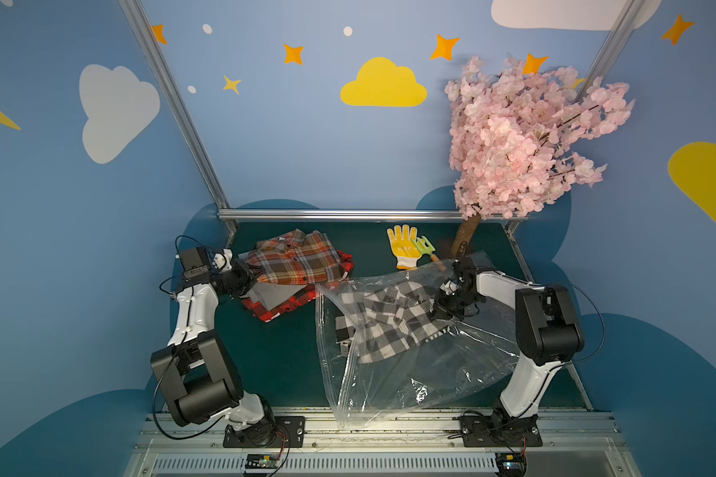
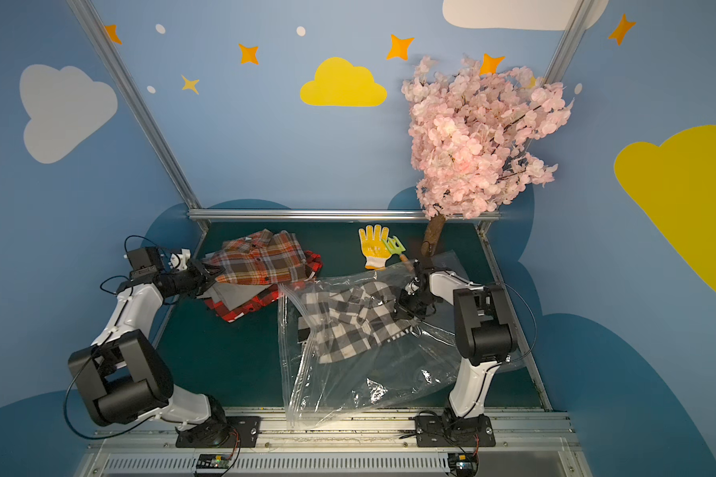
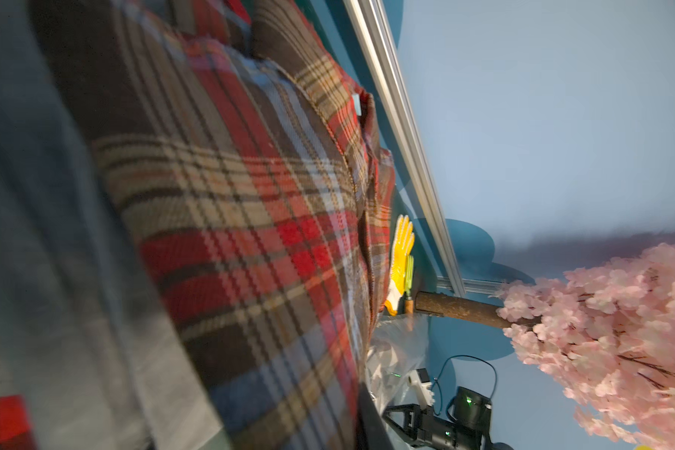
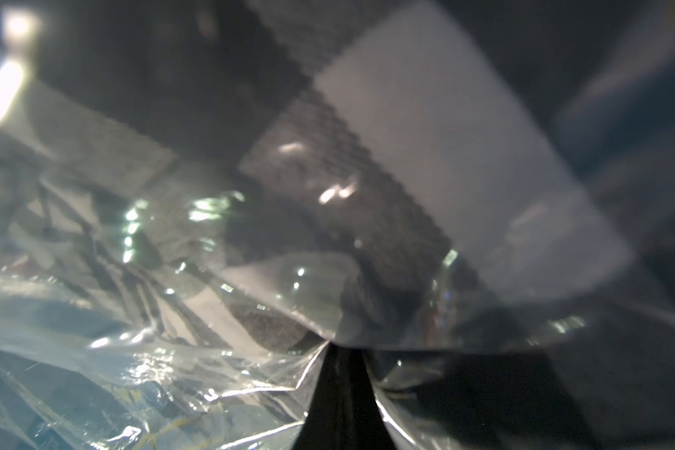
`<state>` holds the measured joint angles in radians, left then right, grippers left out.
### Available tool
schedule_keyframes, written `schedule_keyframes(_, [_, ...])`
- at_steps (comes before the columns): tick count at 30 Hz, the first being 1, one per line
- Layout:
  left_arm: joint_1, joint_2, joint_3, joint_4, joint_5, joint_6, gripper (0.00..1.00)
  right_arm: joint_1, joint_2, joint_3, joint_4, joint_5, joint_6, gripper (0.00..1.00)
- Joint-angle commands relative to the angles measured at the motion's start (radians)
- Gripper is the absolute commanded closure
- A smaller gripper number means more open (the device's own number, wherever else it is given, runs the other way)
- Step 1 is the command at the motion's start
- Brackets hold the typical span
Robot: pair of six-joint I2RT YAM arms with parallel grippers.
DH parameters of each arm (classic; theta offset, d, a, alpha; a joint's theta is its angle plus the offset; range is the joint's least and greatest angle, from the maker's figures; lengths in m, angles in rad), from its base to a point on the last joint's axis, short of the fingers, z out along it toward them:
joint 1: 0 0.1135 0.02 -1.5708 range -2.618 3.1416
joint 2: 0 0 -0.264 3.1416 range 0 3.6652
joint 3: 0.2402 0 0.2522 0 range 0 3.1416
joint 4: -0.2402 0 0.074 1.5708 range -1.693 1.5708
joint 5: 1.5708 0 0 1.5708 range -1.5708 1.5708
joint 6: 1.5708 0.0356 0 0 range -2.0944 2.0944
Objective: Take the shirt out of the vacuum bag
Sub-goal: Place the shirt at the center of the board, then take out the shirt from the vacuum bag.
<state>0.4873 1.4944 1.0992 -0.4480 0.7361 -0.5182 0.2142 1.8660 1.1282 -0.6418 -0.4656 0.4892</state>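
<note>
Unfinished: checked shirt [image 1: 389, 330] not clear of vacuum bag [image 1: 410, 388], beside right gripper [image 1: 435, 314] clamping the plastic. At plaid pile [image 1: 294, 264], left gripper [image 1: 254, 276]: opening unclear.

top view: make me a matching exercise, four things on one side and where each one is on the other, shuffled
1 grey checked shirt
2 brown plaid shirt
3 yellow glove
4 blossom tree

a on top of the clothes pile
b far right corner of the table
c in the vacuum bag
d beside the green rake

Pairs: 1-c, 2-a, 3-d, 4-b
</note>
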Motion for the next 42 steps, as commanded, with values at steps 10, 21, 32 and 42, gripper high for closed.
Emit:
schedule_keyframes(10, [0.027, -0.232, -0.012, -0.164, -0.389, 0.096, 0.00, 0.025, 0.024, -0.013, 0.009, 0.029, -0.011, 0.95])
schedule_keyframes(21, [-0.162, -0.528, -0.287, -0.079, -0.200, -0.115, 0.15, 0.028, -0.017, -0.017, -0.007, 0.019, -0.018, 0.87])
schedule_keyframes(32, [-0.646, -0.635, -0.633, 0.082, -0.241, -0.413, 0.34, 0.028, -0.040, -0.017, -0.022, 0.018, -0.023, 0.84])
schedule_keyframes(42, [-0.905, -0.303, -0.614, 0.330, -0.387, -0.450, 0.10, 0.027, -0.061, -0.029, -0.032, 0.011, -0.029, 0.82])
